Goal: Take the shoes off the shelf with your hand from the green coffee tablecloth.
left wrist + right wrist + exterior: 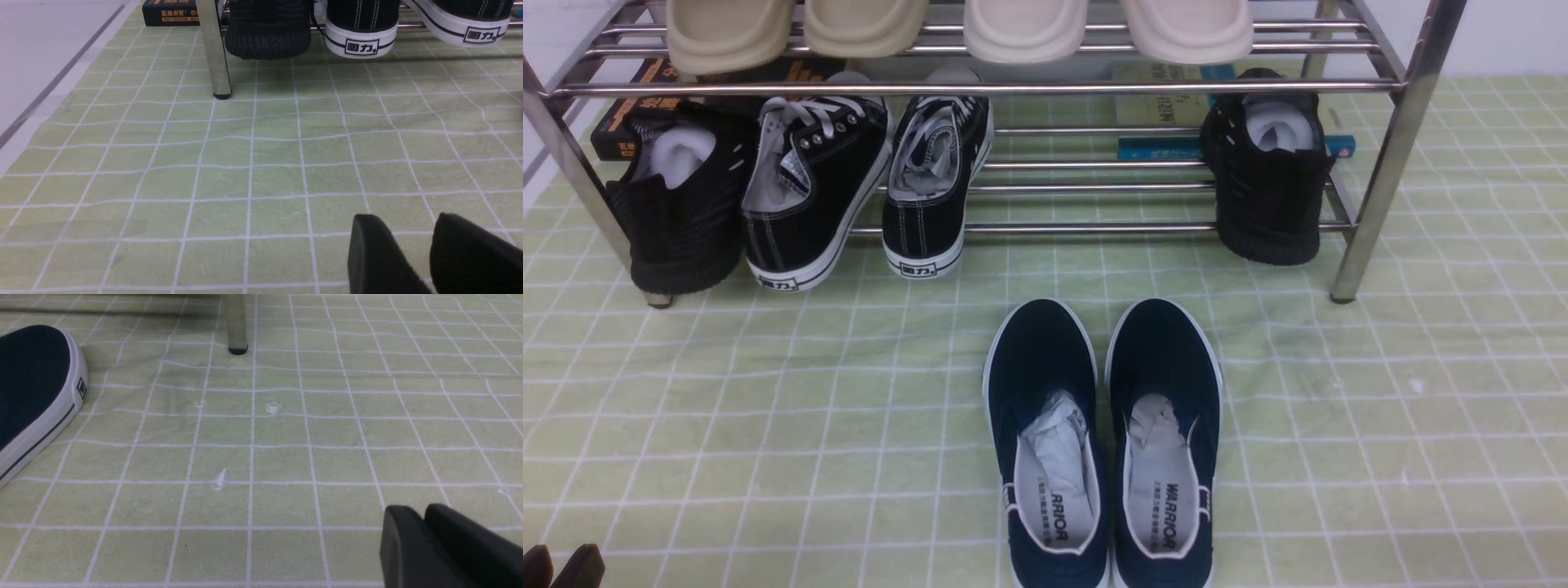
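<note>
From the front, the shoes (1103,445), the navy slip-on pair, already sit side by side on the green coffee tablecloth (768,425), toes toward the shelf (1372,163) and well clear of its lower bars; the task looks essentially finished. On the lower tier remain the black lace-up sneakers (866,188) and two black knit shoes (1270,167), their heels hanging over the front bar. Only the tips of the left gripper (562,565) show in the bottom corner, its jaws slightly apart and empty. In the left wrist view that left gripper (412,245) hangs low over bare cloth with a narrow gap between the jaws, holding nothing; a careless forward sweep could knock the overhanging heels off the bar, or drag and wrinkle the cloth. In the right wrist view the right gripper (423,535) also hovers just above the cloth, and its jaws look nearly closed and hold nothing, though only their tips show. One navy toe (32,388) lies off to the side, apart from it. The chief risk, in my judgement, is a retreating arm clipping that shoe and skewing the neat pair, or snagging the loose cloth and pulling both shoes with it.
</note>
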Tool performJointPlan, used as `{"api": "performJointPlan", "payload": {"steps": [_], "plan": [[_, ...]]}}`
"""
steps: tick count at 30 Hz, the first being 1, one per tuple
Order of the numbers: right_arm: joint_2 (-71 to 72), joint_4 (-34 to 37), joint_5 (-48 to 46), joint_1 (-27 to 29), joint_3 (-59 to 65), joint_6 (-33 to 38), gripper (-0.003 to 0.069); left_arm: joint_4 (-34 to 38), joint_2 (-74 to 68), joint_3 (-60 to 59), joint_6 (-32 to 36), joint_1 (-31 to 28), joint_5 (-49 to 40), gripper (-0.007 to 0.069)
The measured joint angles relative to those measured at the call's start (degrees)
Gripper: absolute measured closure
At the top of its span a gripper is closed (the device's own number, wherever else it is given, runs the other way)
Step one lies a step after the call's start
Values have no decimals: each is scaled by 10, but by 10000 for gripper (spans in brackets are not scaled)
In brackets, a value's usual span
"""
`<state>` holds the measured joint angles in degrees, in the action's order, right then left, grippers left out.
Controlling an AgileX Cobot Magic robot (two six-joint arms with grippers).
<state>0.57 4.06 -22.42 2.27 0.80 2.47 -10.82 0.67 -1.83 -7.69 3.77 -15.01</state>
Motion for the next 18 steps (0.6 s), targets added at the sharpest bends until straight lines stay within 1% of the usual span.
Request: {"api": "performJointPlan", "payload": {"steps": [18], "plan": [[0, 0, 0, 0, 0, 0, 544, 0, 0, 0, 0, 0, 0, 383]]}}
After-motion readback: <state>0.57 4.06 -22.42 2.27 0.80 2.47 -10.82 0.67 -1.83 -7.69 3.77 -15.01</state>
